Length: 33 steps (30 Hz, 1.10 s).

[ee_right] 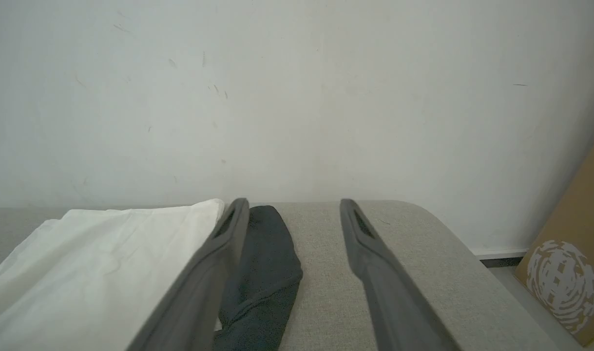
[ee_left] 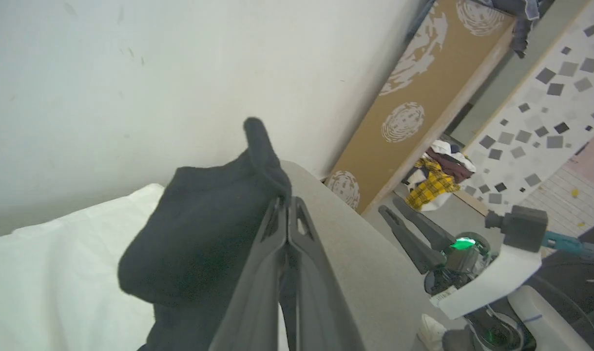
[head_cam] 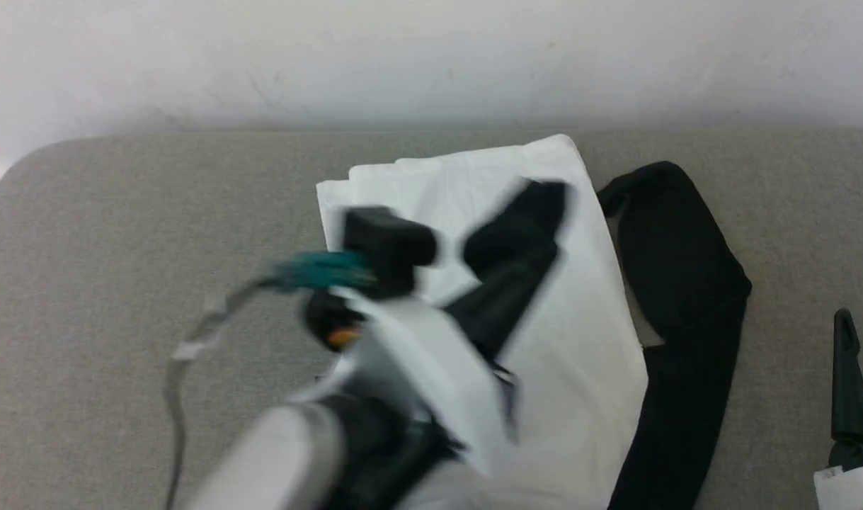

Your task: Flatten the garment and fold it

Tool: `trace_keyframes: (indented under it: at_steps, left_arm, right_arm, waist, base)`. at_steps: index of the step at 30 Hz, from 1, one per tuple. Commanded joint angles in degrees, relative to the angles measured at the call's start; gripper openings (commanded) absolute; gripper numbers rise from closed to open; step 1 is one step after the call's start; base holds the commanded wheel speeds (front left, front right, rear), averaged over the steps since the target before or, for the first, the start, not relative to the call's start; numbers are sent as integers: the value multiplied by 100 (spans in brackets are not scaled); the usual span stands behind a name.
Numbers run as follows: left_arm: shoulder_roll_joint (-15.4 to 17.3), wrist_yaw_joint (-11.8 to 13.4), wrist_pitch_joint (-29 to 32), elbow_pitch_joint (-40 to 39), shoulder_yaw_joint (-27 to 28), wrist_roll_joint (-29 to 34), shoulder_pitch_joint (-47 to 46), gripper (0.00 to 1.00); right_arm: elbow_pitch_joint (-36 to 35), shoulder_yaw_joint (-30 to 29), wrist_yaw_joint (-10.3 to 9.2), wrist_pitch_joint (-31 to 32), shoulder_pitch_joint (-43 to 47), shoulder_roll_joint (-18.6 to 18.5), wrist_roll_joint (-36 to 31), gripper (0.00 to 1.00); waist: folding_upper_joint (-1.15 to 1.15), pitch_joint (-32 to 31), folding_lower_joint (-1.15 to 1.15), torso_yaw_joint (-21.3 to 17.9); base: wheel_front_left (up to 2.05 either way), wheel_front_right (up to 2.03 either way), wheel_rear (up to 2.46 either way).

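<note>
While its long, tapered fingers stand spread and empty, the right gripper [ee_right: 293,204] hovers right of the garment [head_cam: 580,340], which lies on a grey, felt-like counter [head_cam: 84,283]. Above the garment's smooth white body the left gripper [ee_left: 288,202] pinches a black sleeve [ee_left: 204,234] (fingers pressed flat together); the other sleeve [head_cam: 679,269] curves limp along its right edge.

Grey padded surface [head_cam: 105,283], white wall [head_cam: 431,57], patterned brown board [ee_left: 423,92]

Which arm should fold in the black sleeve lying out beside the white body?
Right. The right gripper sits open beside that sleeve; the left gripper has its jaws shut on the garment, at the other sleeve.
</note>
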Motion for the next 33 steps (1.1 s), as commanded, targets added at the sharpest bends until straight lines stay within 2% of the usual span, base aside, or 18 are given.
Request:
trace_keyframes:
  at_steps: [1, 4, 7, 15, 22, 23, 24, 25, 33]
  left_arm:
    - [-186, -98, -50, 296, -367, 180, -134, 0]
    - [-557, -225, -136, 960, -1022, 389, -184, 0]
    - [-750, -371, -296, 1665, -1585, 635, -231, 0]
    - [-929, -860, -610, 3675, -2940, 1225, -346, 0]
    - [-970, -701, -1070, 4853, -3060, 1096, -344, 2]
    - [-971, -674, -1170, 4881, -3063, 1033, -365, 39]
    - [-972, -657, -1251, 4878, -3084, 956, -398, 88]
    - [-972, -634, -1320, 4844, -3098, 850, -431, 100]
    - [-974, -576, -1339, 3879, -3142, -342, -868, 100]
  right_arm:
    - [-16, -32, -5, -29, -25, 15, 32, 100]
    - [10, -49, -5, -69, -58, 15, 66, 100]
    - [50, -4, -5, -112, -99, 15, 102, 100]
    - [215, 138, -5, -226, -276, 15, 163, 100]
    - [412, 389, -5, -298, -477, 15, 157, 100]
    - [428, 385, -5, -303, -486, 15, 153, 100]
    - [440, 365, -5, -304, -485, 15, 143, 100]
    - [446, 340, -5, -306, -478, 15, 135, 100]
    - [293, 167, -5, -187, -387, 15, 43, 100]
  waist:
    - [0, 127, 0, -107]
    - [0, 273, 0, -220]
    - [0, 428, 0, -344]
    - [0, 743, 0, -659]
    - [0, 927, 0, -858]
    - [0, 934, 0, -852]
    - [0, 936, 0, -829]
    - [0, 932, 0, -802]
    - [0, 802, 0, -451]
  base:
    - [0, 0, 0]
    - [0, 0, 0]
    - [0, 0, 0]
    - [0, 0, 0]
    - [0, 0, 0]
    - [0, 0, 0]
    - [0, 0, 0]
    - [0, 0, 0]
    - [0, 0, 0]
